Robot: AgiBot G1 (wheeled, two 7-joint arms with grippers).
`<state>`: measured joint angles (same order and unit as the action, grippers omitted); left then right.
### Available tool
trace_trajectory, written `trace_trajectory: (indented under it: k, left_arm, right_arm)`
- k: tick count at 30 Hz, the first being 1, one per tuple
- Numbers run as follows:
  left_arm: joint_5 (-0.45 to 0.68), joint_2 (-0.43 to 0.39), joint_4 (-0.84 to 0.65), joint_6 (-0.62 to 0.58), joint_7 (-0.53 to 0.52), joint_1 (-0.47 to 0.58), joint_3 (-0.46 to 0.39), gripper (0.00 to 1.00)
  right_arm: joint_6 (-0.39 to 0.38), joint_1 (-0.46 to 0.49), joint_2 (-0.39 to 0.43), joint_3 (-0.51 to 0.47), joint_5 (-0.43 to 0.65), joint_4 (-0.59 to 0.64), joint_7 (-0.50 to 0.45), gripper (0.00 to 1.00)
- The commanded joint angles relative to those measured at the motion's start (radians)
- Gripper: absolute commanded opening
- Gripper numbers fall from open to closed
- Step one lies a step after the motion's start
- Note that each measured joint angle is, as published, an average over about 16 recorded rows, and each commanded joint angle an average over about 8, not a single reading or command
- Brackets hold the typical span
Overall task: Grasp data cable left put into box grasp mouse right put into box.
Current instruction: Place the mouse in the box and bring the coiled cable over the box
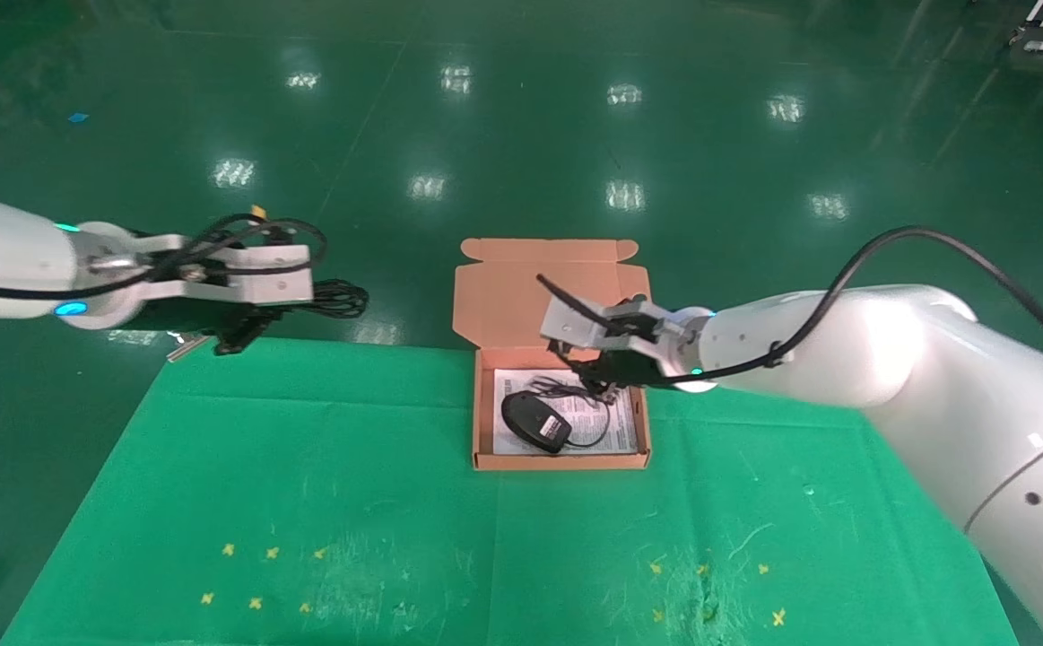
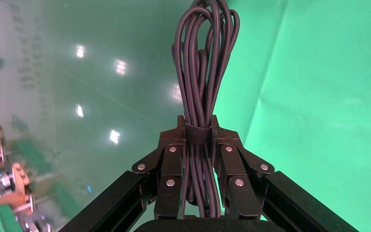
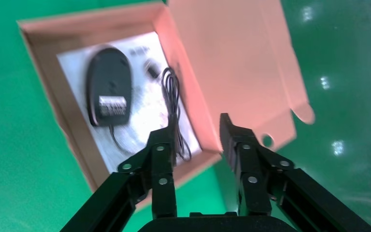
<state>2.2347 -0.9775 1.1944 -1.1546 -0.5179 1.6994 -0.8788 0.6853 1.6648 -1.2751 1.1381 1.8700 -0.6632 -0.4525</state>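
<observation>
The data cable (image 1: 340,298) is a bundled black coil clamped in my shut left gripper (image 1: 309,305), held in the air beyond the table's far left edge; in the left wrist view the cable (image 2: 205,63) sticks out past the gripper (image 2: 198,130). The mouse (image 1: 534,420) lies inside the open salmon box (image 1: 561,461), on the white sheet, its cord beside it. In the right wrist view the mouse (image 3: 108,86) shows its white label, inside the box (image 3: 63,96). My right gripper (image 1: 597,386) hovers open and empty over the box's right side (image 3: 195,130).
The box lid (image 1: 548,287) stands open at the back, with a round hole (image 3: 267,140). The table is covered by a green cloth (image 1: 306,467) with small yellow crosses (image 1: 252,574) near the front. Shiny green floor lies beyond the table.
</observation>
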Motion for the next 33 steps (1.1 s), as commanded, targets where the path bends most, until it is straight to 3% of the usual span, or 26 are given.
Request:
trace_trajectory:
  k: [1, 8, 19, 26, 33]
  left_arm:
    - [0.002, -0.027, -0.028, 0.033, 0.013, -0.013, -0.005, 0.0]
    - [-0.04, -0.156, -0.193, 0.226, 0.139, -0.076, -0.016, 0.0]
    - [-0.223, -0.358, -0.503, 0.425, 0.456, -0.111, -0.016, 0.0]
    - [-0.387, -0.39, -0.574, 0.472, 0.62, -0.132, -0.055, 0.0]
    - [-0.532, -0.395, -0.582, 0.502, 0.71, -0.15, -0.139, 0.0]
  right_arm:
    - [0.002, 0.002, 0.014, -0.001, -0.001, -0.01, 0.0, 1.0]
    - [0.004, 0.021, 0.127, -0.012, 0.01, -0.064, 0.0, 1.0]
    - [0.032, 0.045, 0.289, -0.023, 0.029, -0.149, -0.016, 1.0]
    - [0.053, 0.049, 0.364, -0.028, 0.035, -0.214, -0.036, 1.0]
    - [0.068, 0.053, 0.414, -0.034, 0.037, -0.272, -0.055, 1.0]
